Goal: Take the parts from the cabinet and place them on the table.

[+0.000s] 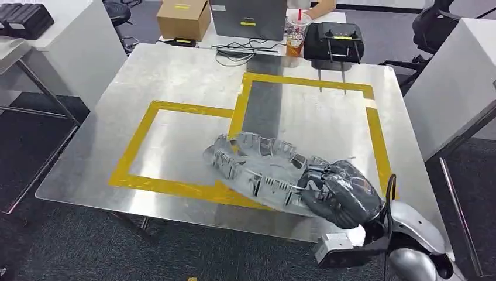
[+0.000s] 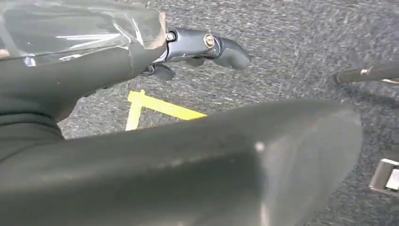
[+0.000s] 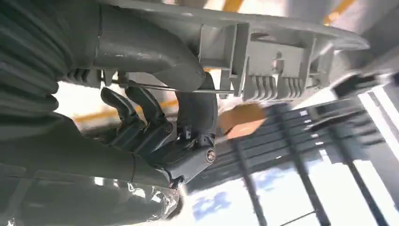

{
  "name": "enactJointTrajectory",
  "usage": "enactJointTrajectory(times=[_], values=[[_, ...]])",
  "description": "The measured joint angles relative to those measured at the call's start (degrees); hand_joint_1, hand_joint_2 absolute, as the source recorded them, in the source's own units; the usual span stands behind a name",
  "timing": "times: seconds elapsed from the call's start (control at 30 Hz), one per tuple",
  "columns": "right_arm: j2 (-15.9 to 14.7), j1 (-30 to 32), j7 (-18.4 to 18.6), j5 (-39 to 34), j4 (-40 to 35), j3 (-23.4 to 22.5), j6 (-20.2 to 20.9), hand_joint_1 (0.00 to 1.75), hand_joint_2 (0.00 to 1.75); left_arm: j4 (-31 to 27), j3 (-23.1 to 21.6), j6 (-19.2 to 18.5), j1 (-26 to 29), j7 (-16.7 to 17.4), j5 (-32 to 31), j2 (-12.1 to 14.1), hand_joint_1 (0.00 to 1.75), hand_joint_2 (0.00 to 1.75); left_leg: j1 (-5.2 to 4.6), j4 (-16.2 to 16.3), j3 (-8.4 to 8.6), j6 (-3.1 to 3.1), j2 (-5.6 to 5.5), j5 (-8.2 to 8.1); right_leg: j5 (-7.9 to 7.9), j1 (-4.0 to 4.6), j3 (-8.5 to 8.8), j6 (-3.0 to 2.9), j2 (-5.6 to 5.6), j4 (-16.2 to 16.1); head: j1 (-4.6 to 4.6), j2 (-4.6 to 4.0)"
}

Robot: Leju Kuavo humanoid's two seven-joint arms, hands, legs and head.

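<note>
At five o'clock in the head view, the right robot hand (image 1: 339,193) clamps one end of a grey ribbed plastic part (image 1: 257,167), held in the air above the yellow tape outline (image 1: 175,187) on the steel bench (image 1: 175,76), apparently to set it down. From the left wrist, the left robot hand (image 2: 197,47) hangs over carpet holding nothing, fingers curled inward. From the right wrist, fingers (image 3: 141,108) and thumb pinch the part's edge (image 3: 263,61), probably keeping it level.

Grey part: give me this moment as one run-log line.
right hand: grips grey part | part: over table, across yellow tape | left hand: hangs above floor, holds nothing
</note>
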Motion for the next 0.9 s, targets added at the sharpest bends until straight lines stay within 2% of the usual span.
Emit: enactJointTrajectory(times=[0.03,0.07,0.1,0.13,0.17,0.2,0.23,0.27,0.33,0.4,0.43,0.47,0.5,0.57,0.6,0.63,0.67,0.7,0.73,0.77,0.8,0.87,0.9], values=[[-0.43,-0.57,0.98,1.13,0.24,-0.48,0.26,1.75,1.75,0.0,0.0,-0.13,-0.17,-0.09,-0.44,-0.04,0.0,0.0,-0.07,0.0,-0.01,0.07,-0.03,-0.05,-2.11,-0.05,-2.71,-0.19,0.0,5.46,-0.02,0.0],[-0.79,-0.85,1.66,2.3,0.53,-0.81,0.35,1.75,1.75,0.02,0.0,-0.22,-0.2,-0.18,-0.52,-0.09,0.0,0.0,-0.15,0.02,-0.02,0.18,-0.07,-0.12,-3.56,-0.05,-5.14,-0.16,0.0,10.03,0.0,-0.02],[-1.11,-1.1,2.27,3.66,0.85,-0.98,0.5,1.75,1.75,0.04,0.0,-0.26,-0.19,-0.31,-0.61,-0.09,0.0,0.0,-0.16,0.04,-0.01,0.19,-0.17,-0.18,-4.05,-0.06,-6.6,0.18,-0.01,12.58,0.0,0.0],[-1.42,-1.38,2.69,4.79,1.33,-1.16,0.68,1.75,1.75,0.07,0.0,-0.28,-0.22,-0.44,-0.83,-0.11,0.0,0.0,-0.15,0.06,0.08,0.19,-0.33,-0.25,-3.29,-0.15,-6.68,0.75,-0.01,11.97,-0.02,0.0],[-1.77,-1.82,3.08,6.12,1.84,-1.4,0.83,1.75,1.75,0.09,0.0,-0.44,-0.26,-0.52,-1.07,-0.13,0.0,0.0,-0.13,0.11,0.2,0.12,-0.46,-0.36,-1.54,-0.27,-5.3,1.47,-0.03,8.75,0.02,0.0],[-2.1,-2.43,3.41,7.56,2.41,-1.66,0.94,1.75,1.75,0.13,0.0,-0.79,-0.27,-0.63,-1.27,-0.15,0.0,0.0,-0.11,0.27,0.31,-0.06,-0.63,-0.53,0.8,-0.44,-2.94,2.16,-0.03,3.55,-0.02,0.0],[-2.56,-3.27,3.8,9.29,3.06,-1.88,0.96,1.75,1.75,0.15,-0.02,-0.98,-0.3,-0.68,-1.6,-0.2,0.0,0.0,-0.07,0.69,0.37,-0.35,-0.73,-0.88,3.42,-0.63,0.25,2.73,-0.07,-3.23,0.04,0.0],[-2.86,-3.95,4.06,10.45,3.76,-2.03,1.0,1.75,1.75,0.15,-0.02,-1.09,-0.3,-0.72,-1.64,-0.17,0.0,0.0,-0.26,1.1,0.17,-0.75,-0.76,-1.24,3.89,-0.59,1.19,2.09,-0.15,-5.44,0.0,0.0],[-3.27,-5.11,4.24,12.01,5.33,-2.21,1.39,1.75,1.75,0.15,0.0,-1.29,-0.27,-0.81,-1.79,-0.15,0.0,0.0,-0.56,1.5,-0.14,-1.18,-0.8,-1.5,4.18,-0.34,1.43,1.0,-0.01,-5.5,-0.08,0.0],[-3.54,-5.97,4.24,12.87,6.73,-2.32,1.7,1.75,1.75,0.15,0.0,-1.33,-0.33,-0.9,-2.23,-0.17,0.0,0.0,-0.41,1.5,-0.06,-1.33,-0.76,-1.6,4.05,-0.15,1.38,0.58,0.02,-5.48,-0.07,0.0],[-3.67,-6.8,4.24,13.11,7.58,-2.34,2.2,1.75,1.75,0.15,0.0,-1.46,-0.32,-0.98,-2.36,-0.17,0.0,0.0,-0.33,1.73,-0.08,-1.62,-0.76,-1.98,4.11,-0.74,1.55,0.09,0.03,-5.64,-0.04,0.0],[-3.85,-7.68,4.13,13.26,8.75,-2.36,2.84,1.75,1.75,0.15,0.0,-1.51,-0.33,-1.09,-2.67,-0.18,0.0,0.0,-0.25,2.24,-0.38,-2.03,-0.71,-2.45,4.04,-0.76,1.77,-0.04,0.03,-5.69,-0.13,0.0],[-4.0,-8.36,4.02,13.37,9.62,-2.38,3.26,1.75,1.75,0.15,0.0,-1.59,-0.43,-1.2,-2.73,-0.15,0.0,0.0,-0.13,4.72,-1.44,-2.43,-0.56,-3.94,3.95,-0.78,1.91,-0.2,-0.01,-5.69,-0.59,0.0],[-4.3,-10.14,3.43,13.88,11.94,-2.16,4.26,1.75,1.75,0.15,0.0,-1.84,-0.39,-1.31,-3.02,-0.04,0.0,0.0,0.3,14.11,-6.15,-2.98,-0.37,-8.08,3.87,-0.72,1.86,-0.32,-0.01,-5.67,-0.55,0.0],[-4.35,-11.25,2.64,14.29,14.22,-1.77,5.03,1.75,1.75,0.15,0.0,-2.16,-0.43,-1.42,-3.61,-0.07,0.0,0.0,0.33,18.19,-8.4,-3.07,-0.29,-9.32,3.87,-0.69,1.84,-0.32,0.0,-5.65,-0.61,0.0],[-4.5,-12.16,2.11,14.62,16.31,-1.34,5.38,1.75,1.75,0.17,0.0,-2.29,-0.48,-1.62,-4.02,-0.15,0.0,0.0,0.35,20.04,-9.62,-3.06,-0.29,-9.23,3.86,-0.68,1.9,-0.32,0.01,-5.65,-0.59,0.0],[-4.72,-12.96,1.35,15.23,18.59,-0.79,5.62,1.75,1.75,0.17,0.0,-2.62,-0.52,-1.83,-4.46,-0.15,0.0,0.0,0.36,18.8,-9.4,-2.93,-0.29,-7.74,3.84,-0.65,2.03,-0.31,0.01,-5.65,-0.59,-0.02],[-4.92,-13.53,1.0,15.49,20.03,-0.43,5.62,1.75,1.75,0.17,0.0,-2.69,-0.53,-1.95,-4.7,-0.13,0.0,0.0,0.35,14.9,-7.84,-2.74,-0.29,-5.23,3.8,-0.6,2.12,-0.34,0.01,-5.65,-0.57,0.0],[-5.07,-14.12,0.65,15.65,21.16,-0.11,5.59,1.75,1.75,0.17,0.0,-2.73,-0.53,-2.01,-4.7,-0.13,0.0,0.0,0.32,9.67,-5.46,-2.43,-0.29,-2.53,3.79,-0.57,2.24,-0.33,0.03,-5.66,-0.57,0.0],[-5.16,-14.85,0.48,15.71,22.27,0.24,5.59,1.75,1.75,0.17,0.0,-2.86,-0.55,-2.16,-4.72,-0.07,0.0,0.0,0.16,4.3,-2.84,-1.84,-0.29,-0.16,3.78,-0.56,2.29,-0.32,0.04,-5.7,-0.57,0.0],[-5.2,-15.71,0.0,16.04,23.38,0.63,5.7,1.75,1.75,0.17,0.0,-3.23,-0.63,-2.66,-4.85,-0.02,0.0,0.0,-0.08,2.13,-1.71,-1.59,-0.31,-0.72,3.74,-0.27,2.18,-0.24,0.09,-5.64,-0.54,0.0],[-5.55,-17.86,-1.29,16.95,26.76,2.55,6.43,1.75,1.75,0.17,0.0,-4.04,-0.73,-3.52,-5.31,-0.02,0.0,0.0,-0.42,2.01,-1.96,-1.43,-0.18,-0.72,3.76,-0.3,1.98,0.22,0.12,-5.71,-0.59,0.0],[-5.59,-18.6,-1.86,17.64,28.44,3.59,6.45,1.75,1.75,0.17,0.0,-4.35,-0.73,-3.83,-5.31,-0.02,0.0,0.0,-0.55,1.98,-1.91,-1.14,-0.18,-0.73,3.9,-0.44,2.16,0.7,0.11,-6.04,-0.55,0.0]])
